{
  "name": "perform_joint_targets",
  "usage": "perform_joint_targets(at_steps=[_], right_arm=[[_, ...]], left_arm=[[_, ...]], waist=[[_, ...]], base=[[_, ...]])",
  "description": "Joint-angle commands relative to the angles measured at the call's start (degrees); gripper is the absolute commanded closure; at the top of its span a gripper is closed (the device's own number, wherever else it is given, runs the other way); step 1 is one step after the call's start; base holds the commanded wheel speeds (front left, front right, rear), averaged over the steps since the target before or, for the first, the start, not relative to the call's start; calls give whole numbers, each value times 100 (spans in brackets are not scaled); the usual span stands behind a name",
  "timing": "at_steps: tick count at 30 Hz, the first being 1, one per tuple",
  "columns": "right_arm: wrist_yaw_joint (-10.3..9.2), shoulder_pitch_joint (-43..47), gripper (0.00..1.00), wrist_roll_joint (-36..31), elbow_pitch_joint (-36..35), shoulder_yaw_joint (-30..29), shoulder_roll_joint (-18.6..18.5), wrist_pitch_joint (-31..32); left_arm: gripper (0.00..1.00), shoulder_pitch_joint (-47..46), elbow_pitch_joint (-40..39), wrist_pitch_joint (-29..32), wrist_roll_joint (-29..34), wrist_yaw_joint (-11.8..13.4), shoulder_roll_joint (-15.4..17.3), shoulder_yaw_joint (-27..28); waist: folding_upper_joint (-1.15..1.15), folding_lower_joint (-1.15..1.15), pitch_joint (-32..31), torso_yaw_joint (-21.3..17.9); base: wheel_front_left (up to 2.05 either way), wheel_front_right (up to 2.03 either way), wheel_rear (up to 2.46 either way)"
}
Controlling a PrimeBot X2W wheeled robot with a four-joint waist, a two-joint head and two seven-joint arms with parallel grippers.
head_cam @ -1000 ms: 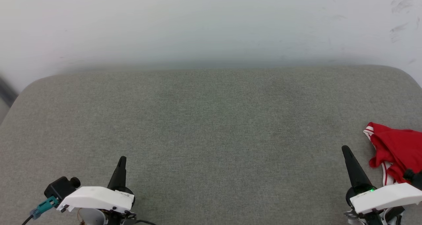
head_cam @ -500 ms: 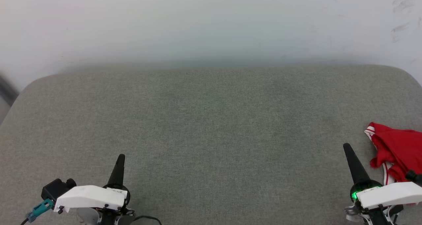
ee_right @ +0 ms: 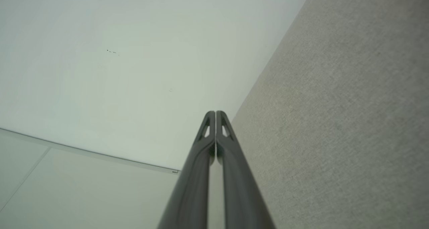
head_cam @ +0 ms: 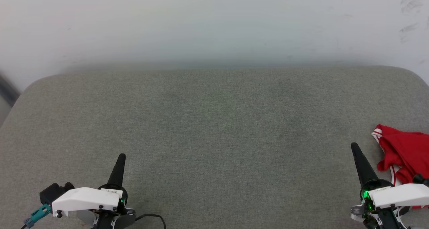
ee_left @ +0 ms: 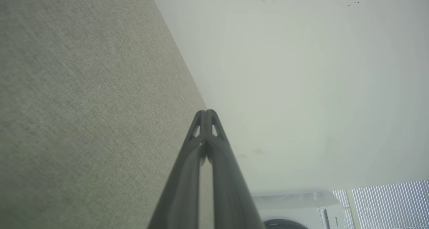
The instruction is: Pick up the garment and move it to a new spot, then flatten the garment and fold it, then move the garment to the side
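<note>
Upholstery in a grey weave covered the desk (head_cam: 214,138), which ran wide and bare below a pale wall (head_cam: 214,27).

The garment (head_cam: 405,152) lay at the desk's far right edge, partly cut off by the head view. What showed of it was a loose red bunch with a strip of white-and-red striped trim at its upper left corner. It looked rumpled rather than squared, though too little was in view to rule out a fold.

The left tool (head_cam: 121,158) sat at the lower left, well apart from the cloth. The right tool (head_cam: 354,147) sat at the lower right, just beside the cloth, with its white housing in front of the garment's lower part. In both wrist views the dark fingers met along their length with nothing between them, so both tools were closed and empty.

This layout would suit a heap waiting to be lifted. It would equally suit a garment already set off to the side, so I could not place the stage with any confidence.

Either way, the care needed lay with the right arm. Its pointed tip and housing were close enough to snag or drag the fabric on a careless swing. Any motion there should run slow and clear of the red folds unless contact was meant.
</note>
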Motion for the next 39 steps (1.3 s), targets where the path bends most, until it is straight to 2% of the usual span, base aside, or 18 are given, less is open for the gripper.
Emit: perform_joint_targets(at_steps=[1,39], right_arm=[[-2,-127,100,112,-1,-16,-21,16],[-3,-360,100,1878,430,-104,-5,67]], left_arm=[[100,-111,-22,36,-93,-59,-19,54],[100,-162,31,479,-1464,-383,-296,554]], waist=[[0,0,1,1],[0,0,39,52]], base=[[0,0,0],[0,0,0]])
